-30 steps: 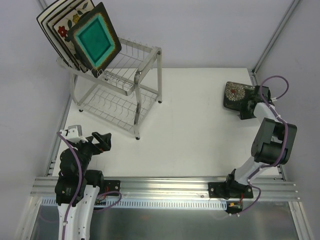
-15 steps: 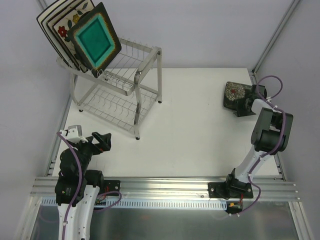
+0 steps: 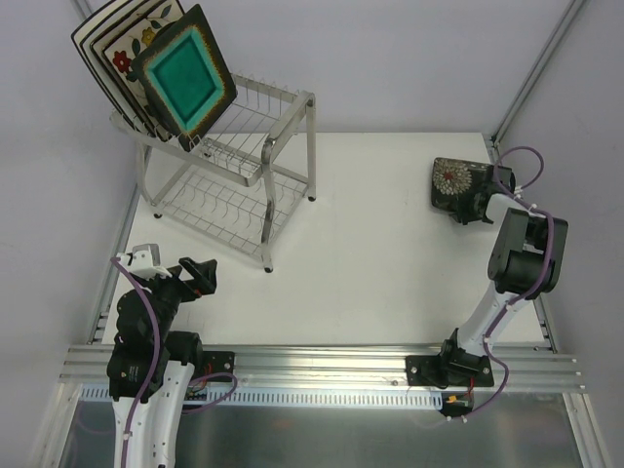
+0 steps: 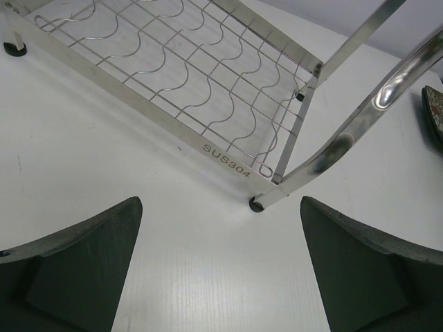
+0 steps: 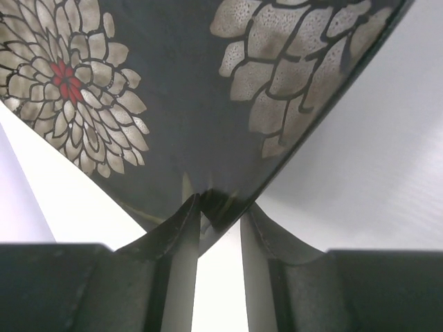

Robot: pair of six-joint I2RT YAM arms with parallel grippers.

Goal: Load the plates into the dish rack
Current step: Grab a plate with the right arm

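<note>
The dish rack (image 3: 310, 99) stands at the far left, its lower wire shelf (image 4: 208, 76) filling the left wrist view. Several plates lean in its top tier, a dark square teal-centred one (image 3: 185, 83) in front and a cream flowered one (image 3: 132, 49) behind it. A dark square plate with white blooms (image 3: 453, 183) is at the far right of the table. My right gripper (image 3: 479, 201) is shut on its near corner; the wrist view shows both fingers pressed on the plate (image 5: 173, 83) at the gripper (image 5: 220, 207). My left gripper (image 3: 200, 276) hovers open by the rack's front leg, nothing between its fingers (image 4: 221, 270).
The rack's front foot (image 4: 257, 205) rests on the white table just ahead of my left fingers. Grey walls close the table on the left, back and right. A metal rail (image 3: 322, 361) runs along the near edge.
My right gripper has closed onto the corner of the bloom plate, and the plate has shifted a little to the left and away. The left arm has not moved.
</note>
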